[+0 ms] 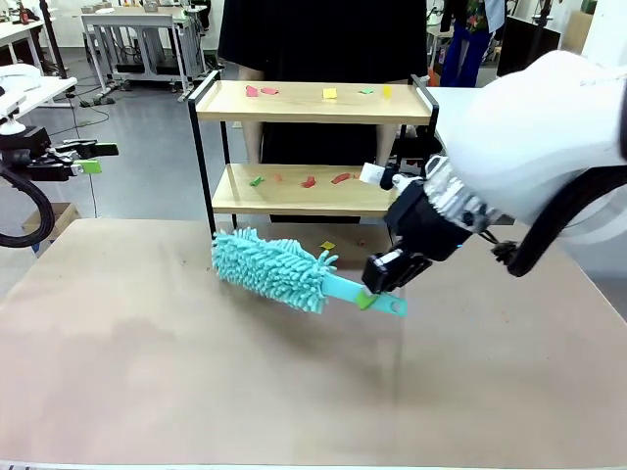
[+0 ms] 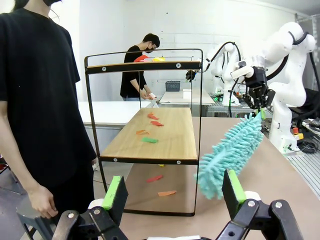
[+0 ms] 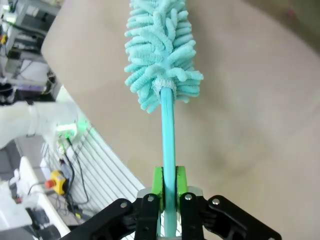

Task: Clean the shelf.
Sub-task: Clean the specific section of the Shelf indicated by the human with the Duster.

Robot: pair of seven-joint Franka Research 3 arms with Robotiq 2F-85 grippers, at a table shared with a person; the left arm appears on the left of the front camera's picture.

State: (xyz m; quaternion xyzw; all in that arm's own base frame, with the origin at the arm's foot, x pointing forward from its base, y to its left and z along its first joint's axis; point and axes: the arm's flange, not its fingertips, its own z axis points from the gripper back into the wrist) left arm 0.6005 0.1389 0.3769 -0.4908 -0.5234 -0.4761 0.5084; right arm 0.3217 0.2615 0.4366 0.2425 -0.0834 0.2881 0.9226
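Tan tabletop [image 1: 294, 392] fills the lower two thirds of the front view, with a workshop of white benches behind it in the upper left. A person in black [image 1: 323, 39] stands at the top centre, just behind the shelf [image 1: 294, 103]. The shelf sits at the table's far edge, upper middle of the frame, both wooden boards level in the black frame. In the left wrist view the shelf [image 2: 175, 140] is seen end-on at centre, with the person [image 2: 40, 90] along the left edge. The right arm enters from the upper right of the front view and slopes down to mid-frame. Its right gripper [image 1: 375, 291] has its fingers pinched on the handle of a teal fluffy duster [image 1: 274, 264]. The duster's head lies low over the table just in front of the shelf's lower left corner. The right wrist view shows the green pads pressed on the handle at bottom centre [image 3: 169, 180], and the duster [image 3: 160, 50] points to the top. The left gripper [image 1: 95, 157] hangs at the left edge with its fingers spread wide [image 2: 175, 192]. Coloured paper scraps [image 1: 330, 93] dot both boards, and one yellow scrap [image 1: 327, 245] lies on the table.
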